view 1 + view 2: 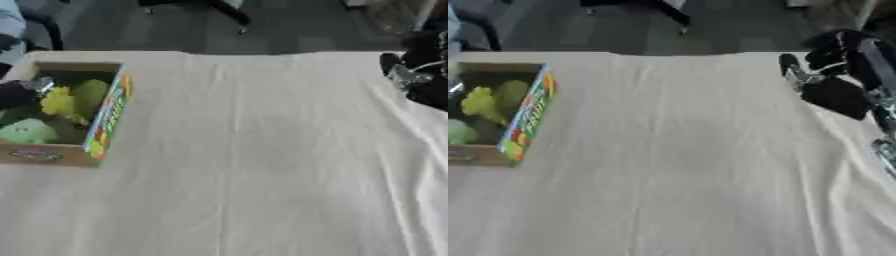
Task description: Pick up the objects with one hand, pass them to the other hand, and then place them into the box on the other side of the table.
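Note:
An open cardboard box (109,117) with a colourful printed side stands at the table's left edge. Inside it lie a yellow-green lumpy object (70,100) and a pale green rounded one (28,131). My left hand (17,93), black with a silver part, reaches in from the left over the box, right beside the yellow-green object; whether it touches it I cannot tell. Over the far right part of the table hangs my right hand (833,95), fingers relaxed and holding nothing. No loose object lies on the cloth.
A white cloth (254,165) covers the whole table, with creases running front to back. Beyond the far edge is a dark floor with chair legs (232,15).

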`<state>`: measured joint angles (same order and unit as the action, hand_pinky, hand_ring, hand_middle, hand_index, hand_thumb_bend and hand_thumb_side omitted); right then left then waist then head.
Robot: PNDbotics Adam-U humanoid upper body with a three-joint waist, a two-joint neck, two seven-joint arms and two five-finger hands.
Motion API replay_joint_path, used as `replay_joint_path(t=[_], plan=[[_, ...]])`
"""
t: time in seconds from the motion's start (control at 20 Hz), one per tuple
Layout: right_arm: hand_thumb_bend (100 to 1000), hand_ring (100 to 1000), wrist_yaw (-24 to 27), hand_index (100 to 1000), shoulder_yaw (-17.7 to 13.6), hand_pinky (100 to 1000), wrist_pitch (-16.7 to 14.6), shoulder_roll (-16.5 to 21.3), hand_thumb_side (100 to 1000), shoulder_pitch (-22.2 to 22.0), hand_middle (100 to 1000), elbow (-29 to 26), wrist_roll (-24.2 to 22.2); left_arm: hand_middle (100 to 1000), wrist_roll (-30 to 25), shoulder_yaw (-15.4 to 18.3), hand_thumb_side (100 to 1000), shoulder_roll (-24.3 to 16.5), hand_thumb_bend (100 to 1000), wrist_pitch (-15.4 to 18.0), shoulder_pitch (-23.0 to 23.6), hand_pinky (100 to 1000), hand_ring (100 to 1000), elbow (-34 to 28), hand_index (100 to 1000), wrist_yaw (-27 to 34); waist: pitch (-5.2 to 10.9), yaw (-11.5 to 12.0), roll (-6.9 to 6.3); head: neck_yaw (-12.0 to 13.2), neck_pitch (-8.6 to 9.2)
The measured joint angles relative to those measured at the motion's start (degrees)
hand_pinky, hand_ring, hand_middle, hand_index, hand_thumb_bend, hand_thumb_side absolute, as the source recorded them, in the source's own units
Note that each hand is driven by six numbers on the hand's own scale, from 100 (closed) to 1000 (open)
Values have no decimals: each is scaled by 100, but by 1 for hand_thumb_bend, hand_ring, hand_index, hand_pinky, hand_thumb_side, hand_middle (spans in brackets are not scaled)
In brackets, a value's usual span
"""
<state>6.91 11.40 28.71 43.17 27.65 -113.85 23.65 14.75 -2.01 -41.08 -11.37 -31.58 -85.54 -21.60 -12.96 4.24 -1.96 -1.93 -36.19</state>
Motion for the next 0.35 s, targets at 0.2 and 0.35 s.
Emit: replay_joint_path(t=[0.2,0.35], plan=[[174,707,155,733,-239,725,19,-174,420,-97,606,0,624,616,385,134,715,270,423,-62,137,640,674,-443,775,1271,109,18,21,-124,-56],[244,706,202,723,-406,723,-31,-328,355,-166,601,0,1032,618,557,170,719,488,420,-59,259,643,676,-652,780,2022,164,48,27,-166,-127]])
